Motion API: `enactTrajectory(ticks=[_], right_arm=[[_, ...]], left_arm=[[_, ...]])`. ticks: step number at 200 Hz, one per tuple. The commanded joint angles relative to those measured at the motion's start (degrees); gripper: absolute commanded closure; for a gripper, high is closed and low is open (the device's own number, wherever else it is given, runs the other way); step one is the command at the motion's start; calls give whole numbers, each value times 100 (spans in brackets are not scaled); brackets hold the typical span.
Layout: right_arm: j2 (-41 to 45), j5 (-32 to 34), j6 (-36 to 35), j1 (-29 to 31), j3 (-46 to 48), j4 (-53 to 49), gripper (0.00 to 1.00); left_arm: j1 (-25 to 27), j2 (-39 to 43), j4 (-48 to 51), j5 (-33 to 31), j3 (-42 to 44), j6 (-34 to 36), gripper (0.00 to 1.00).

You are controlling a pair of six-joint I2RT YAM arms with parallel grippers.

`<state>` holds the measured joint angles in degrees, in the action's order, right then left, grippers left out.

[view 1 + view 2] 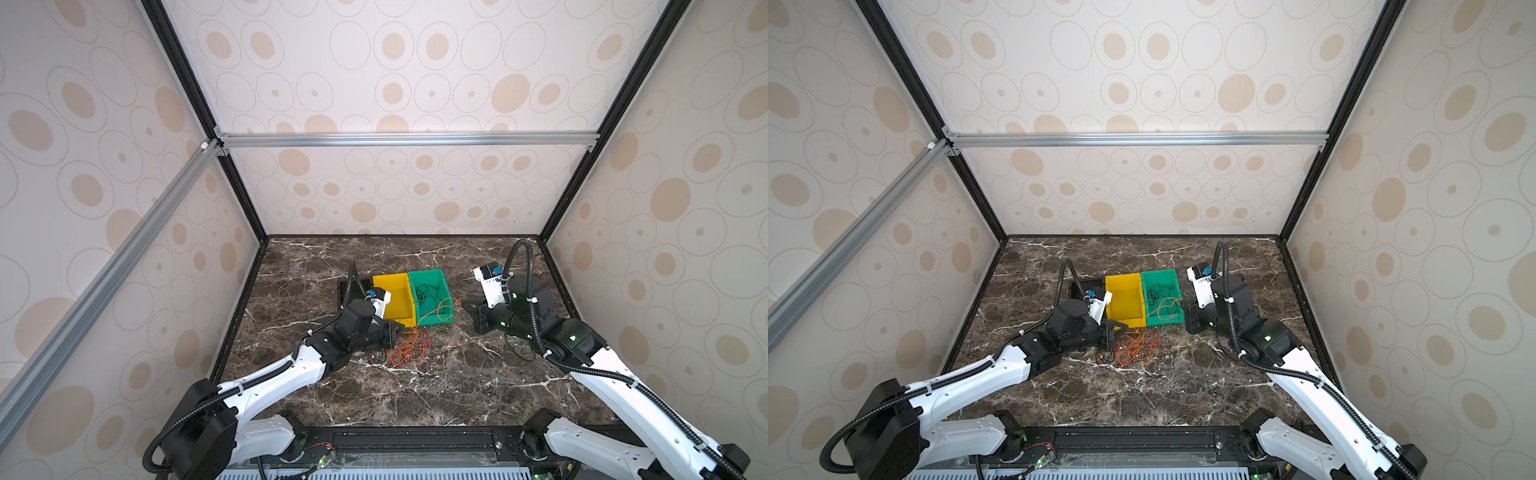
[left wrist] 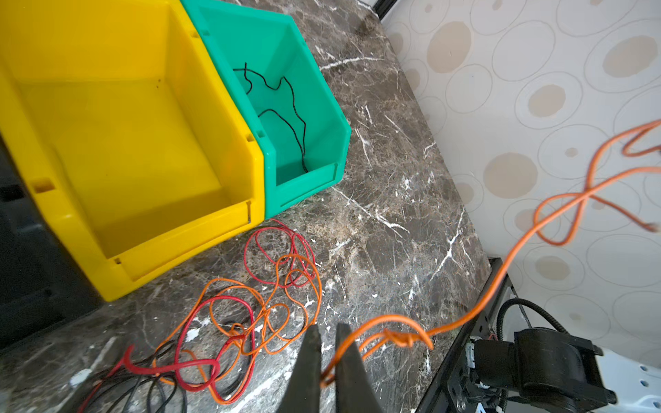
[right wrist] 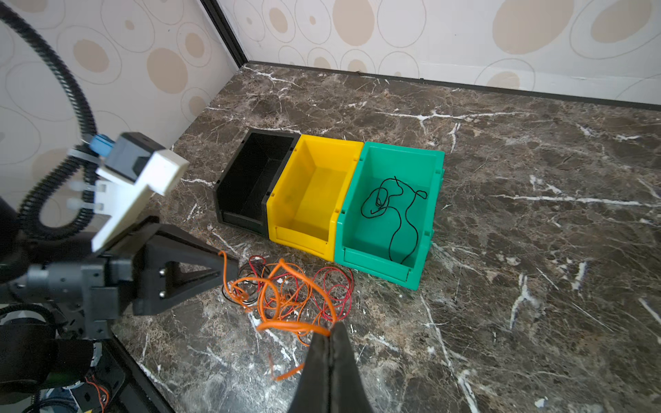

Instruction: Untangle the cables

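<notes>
A tangle of thin orange, red and black cables (image 1: 409,351) (image 2: 243,321) (image 3: 286,289) lies on the marble in front of the bins. My left gripper (image 1: 399,328) (image 2: 327,327) hovers at the tangle's left edge. Its jaws stand a narrow gap apart, and an orange cable (image 2: 475,311) runs through that gap. This strand rises over the green bin's front in a top view, orange cable (image 1: 436,311), towards my right gripper (image 1: 467,307) (image 3: 331,327), which is shut on it at the tips. A black cable (image 3: 393,211) (image 2: 286,103) lies alone inside the green bin.
Three bins stand side by side behind the tangle: black bin (image 3: 250,171), yellow bin (image 3: 304,246) (image 1: 395,320), which holds nothing, and green bin (image 3: 375,264) (image 1: 436,322). Walls close the table at the back and both sides. The left arm's wrist camera mount (image 3: 139,178) sits close to the tangle.
</notes>
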<state>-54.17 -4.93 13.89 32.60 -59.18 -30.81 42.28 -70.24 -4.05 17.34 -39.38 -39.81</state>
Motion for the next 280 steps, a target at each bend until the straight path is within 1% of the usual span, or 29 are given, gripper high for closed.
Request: enactTrajectory(ticks=[1,9,41,79,94,117,121,128,147,179,203,206,214,236,252,265,280], right_arm=[[102,-206,58,-34,-285,-132,100],[123,-276,82,-35,-342,-124,100],[221,-461,147,-37,-643,-133,100],[183,-491,158,-48,-1077,-135,100],[101,-465,168,-73,-1213,-135,100],[0,-502,229,-146,-1346,-81,100],[-20,-523,228,-158,-1366,-67,100],[-59,-543,248,-179,-1393,-48,100],[-169,-652,288,-270,-1463,-34,100],[-242,-920,427,-376,-1498,127,100],[-312,-1093,473,-386,-1612,167,100],[-314,-1115,485,-388,-1619,180,100],[-335,-1140,492,-388,-1640,193,100],[-391,-1157,500,-396,-1685,211,100],[-436,-1204,519,-412,-1687,252,100],[-469,-1259,540,-421,-1676,297,100],[-506,-1305,553,-420,-1671,331,100]], left_arm=[[97,-202,-409,192,-349,132,86],[121,-270,-444,209,-384,124,83],[155,-375,-667,316,-394,114,68],[155,-216,-1114,514,-133,142,43],[157,-103,-1543,679,60,167,37],[149,59,-2270,929,398,119,32],[155,83,-2403,1117,466,94,32],[145,120,-2604,1226,564,70,30],[122,143,-2948,1367,741,-14,28],[122,-58,-2797,1275,700,193,27],[122,-228,-2557,992,614,537,27],[121,-246,-2530,819,596,581,27],[117,-304,-2483,713,557,695,27],[120,-563,-2566,811,484,859,27],[124,-753,-2839,928,497,854,27],[117,-925,-2962,929,472,861,29],[118,-1103,-2897,828,381,931,35]])
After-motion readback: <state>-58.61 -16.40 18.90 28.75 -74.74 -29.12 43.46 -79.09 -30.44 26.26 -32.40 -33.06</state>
